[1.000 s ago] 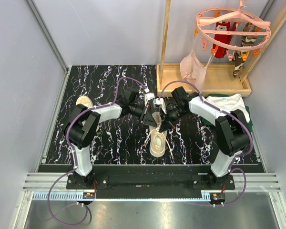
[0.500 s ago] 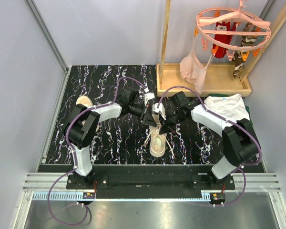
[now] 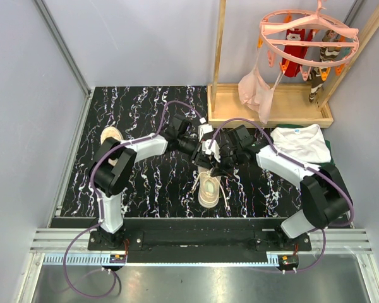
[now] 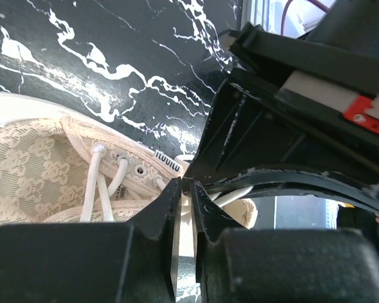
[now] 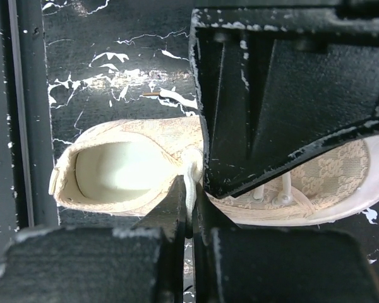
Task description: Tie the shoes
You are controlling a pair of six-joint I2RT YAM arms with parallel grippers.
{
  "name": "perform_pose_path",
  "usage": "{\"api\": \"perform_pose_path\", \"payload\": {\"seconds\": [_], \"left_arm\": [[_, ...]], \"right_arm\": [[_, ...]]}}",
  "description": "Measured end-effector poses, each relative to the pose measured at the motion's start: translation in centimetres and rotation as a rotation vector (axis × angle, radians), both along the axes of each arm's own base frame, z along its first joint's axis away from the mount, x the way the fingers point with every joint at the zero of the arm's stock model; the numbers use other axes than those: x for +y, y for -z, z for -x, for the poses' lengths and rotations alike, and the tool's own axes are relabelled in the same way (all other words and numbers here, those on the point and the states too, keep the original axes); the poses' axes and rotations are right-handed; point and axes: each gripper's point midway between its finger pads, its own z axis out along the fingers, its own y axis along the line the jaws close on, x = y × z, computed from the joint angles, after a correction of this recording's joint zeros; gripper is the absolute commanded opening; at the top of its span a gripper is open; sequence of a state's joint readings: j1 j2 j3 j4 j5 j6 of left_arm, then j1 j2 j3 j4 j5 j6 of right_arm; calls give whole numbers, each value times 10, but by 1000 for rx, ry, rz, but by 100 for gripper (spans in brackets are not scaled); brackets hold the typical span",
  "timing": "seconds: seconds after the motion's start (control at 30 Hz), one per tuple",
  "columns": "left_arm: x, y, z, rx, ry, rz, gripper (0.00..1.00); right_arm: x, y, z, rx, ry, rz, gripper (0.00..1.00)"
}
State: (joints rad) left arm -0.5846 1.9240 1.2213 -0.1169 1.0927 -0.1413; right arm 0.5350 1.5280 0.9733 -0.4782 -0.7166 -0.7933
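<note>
The right gripper (image 5: 191, 189) is clenched on a strand of white lace (image 5: 190, 169), directly over the centre shoe (image 3: 208, 189). The left gripper (image 4: 184, 186) meets it tip to tip from the left. Its fingertips nearly touch, with something pale in the slit between them, and I cannot tell whether it is pinching lace or has let go.

The centre shoe lies on the black marbled table (image 3: 145, 183), between the two arms and towards the near edge. Judging by this, the task is at an early stage. No bow shows on this shoe, and a loose lace end (image 3: 225, 199) trails off to its near right, so the knot looks unfinished. The second shoe (image 3: 111, 134) sits well apart at the far left, with the left arm passing over it. Its laces are too small to read, and it probably remains to be done.

By count there are two shoes, two grippers, one pink round hanger (image 3: 309, 28) at the far right and one white garment (image 3: 300, 139) on the right.
</note>
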Motion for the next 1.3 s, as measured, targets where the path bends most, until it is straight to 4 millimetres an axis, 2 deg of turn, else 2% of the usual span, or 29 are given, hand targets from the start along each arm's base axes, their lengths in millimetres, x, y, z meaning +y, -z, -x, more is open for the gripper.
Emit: {"api": "perform_pose_path", "payload": {"seconds": [0.3,0.9,1.3], "left_arm": [[5,13,10,44,25,-46,19],[6,13,12,56,31,-57,31],[3,13,6,55,29,-55,29]], "right_arm": [[0,-2,2,-132,1,-6,0],[1,3,3,-390,7,-28,0],[-1,1,-3,-524,26,-49,0]]}}
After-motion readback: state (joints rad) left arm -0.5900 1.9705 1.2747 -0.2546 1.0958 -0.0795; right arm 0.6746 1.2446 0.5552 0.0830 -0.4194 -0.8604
